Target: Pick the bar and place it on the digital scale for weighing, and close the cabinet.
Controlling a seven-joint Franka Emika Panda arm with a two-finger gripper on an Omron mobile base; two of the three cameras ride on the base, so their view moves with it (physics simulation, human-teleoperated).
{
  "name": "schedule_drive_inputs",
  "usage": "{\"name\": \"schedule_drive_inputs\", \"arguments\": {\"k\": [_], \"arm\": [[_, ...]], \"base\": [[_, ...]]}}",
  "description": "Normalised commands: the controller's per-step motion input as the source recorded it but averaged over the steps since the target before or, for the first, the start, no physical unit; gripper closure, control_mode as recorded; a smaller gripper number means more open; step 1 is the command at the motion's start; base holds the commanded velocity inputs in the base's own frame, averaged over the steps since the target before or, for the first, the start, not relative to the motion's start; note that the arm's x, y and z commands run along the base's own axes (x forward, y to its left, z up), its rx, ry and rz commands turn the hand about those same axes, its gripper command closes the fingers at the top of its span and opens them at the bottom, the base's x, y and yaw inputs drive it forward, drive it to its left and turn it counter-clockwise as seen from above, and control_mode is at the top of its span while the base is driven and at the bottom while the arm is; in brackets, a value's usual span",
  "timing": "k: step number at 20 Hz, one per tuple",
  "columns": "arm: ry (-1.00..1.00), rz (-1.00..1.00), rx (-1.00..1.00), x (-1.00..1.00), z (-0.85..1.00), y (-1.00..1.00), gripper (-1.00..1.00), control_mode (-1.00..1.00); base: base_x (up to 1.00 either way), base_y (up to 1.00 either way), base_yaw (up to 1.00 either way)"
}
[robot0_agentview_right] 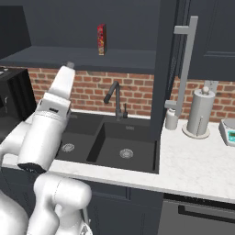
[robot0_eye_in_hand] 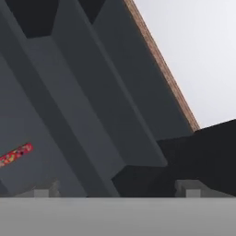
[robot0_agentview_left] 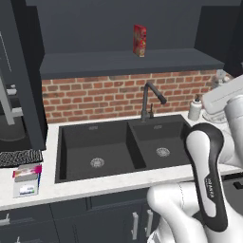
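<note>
With the flat pink-magenta wrapped bar (robot0_agentview_left: 27,171) apparently lying on the small white-grey digital scale (robot0_agentview_left: 26,186) on the pale counter (robot0_agentview_left: 95,187), my hand (robot0_eye_in_hand: 117,190), spread wide and empty, should push the dark charcoal wall cabinet's (robot0_agentview_left: 128,61) open door near its long silver bar handle (robot0_agentview_right: 186,59), slow and square.

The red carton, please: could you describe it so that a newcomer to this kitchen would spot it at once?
Find the black double sink below the brick wall. Straight above its tap, the open dark wall cabinet has one long shelf. The red carton stands upright there by itself, a tall narrow box, bright red with colourful print.
</note>
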Motion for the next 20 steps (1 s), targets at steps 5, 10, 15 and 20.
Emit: {"name": "schedule_drive_inputs", "arguments": {"k": [5,10,15,20], "arm": [[0.0,-0.11,-0.05,-1.0,-0.53,-0.31,-1.0,-1.0],[0.21,-0.04,-0.08,-0.41,-0.74,-0.02,-1.0,-1.0],[0.18,0.11,-0.01,0.12,-0.89,-0.33,-1.0,-1.0],[0.11,0.14,0.01,0.04,-0.5,-0.73,-1.0,-1.0]], "base": [[0.0,0.0,0.0],[0.0,0.0,0.0],[0.0,0.0,0.0],[0.0,0.0,0.0]]}}
